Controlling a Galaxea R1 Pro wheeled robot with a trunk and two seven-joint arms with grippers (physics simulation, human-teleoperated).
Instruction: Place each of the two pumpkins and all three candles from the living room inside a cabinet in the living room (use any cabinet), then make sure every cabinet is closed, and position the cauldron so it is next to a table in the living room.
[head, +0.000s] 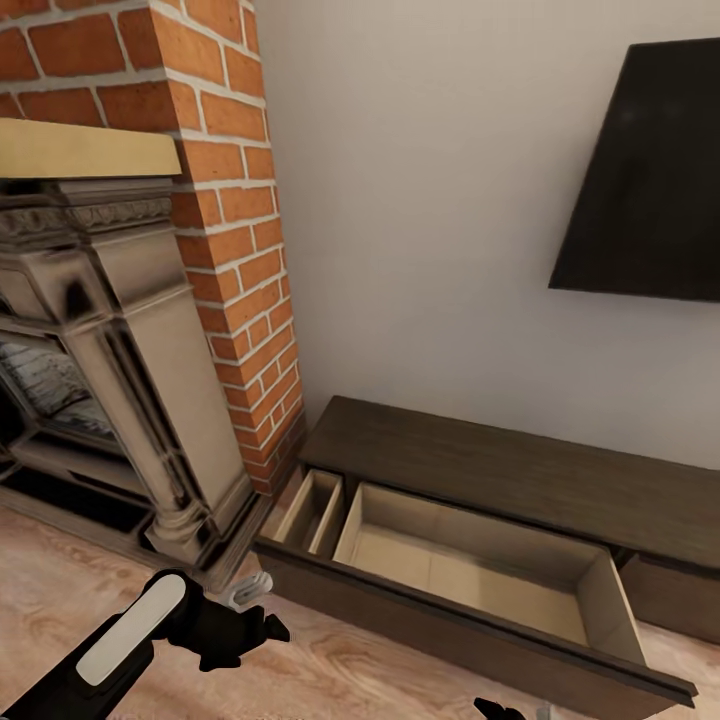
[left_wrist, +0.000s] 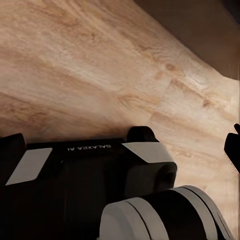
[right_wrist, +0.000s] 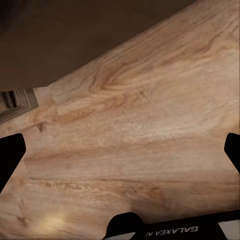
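Cabinet (head: 520, 480) dark matt wood, drawer interior pale; floor (head: 330, 670) glossy light wood; chimney (head: 235, 200) rough red brick.

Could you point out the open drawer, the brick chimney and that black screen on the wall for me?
open drawer (head: 470, 570): head view, on its bare beige floor.
brick chimney (head: 235, 200): head view, on the brick face beside the fireplace.
black screen (head: 650, 170): head view, on the middle of its dark panel.

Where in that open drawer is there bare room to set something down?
The wide compartment of the open cabinet drawer lies bare between its beige walls. The narrow compartment beside the fireplace is tight. The cabinet top is bare too. The left end effector hovers at the drawer's corner.
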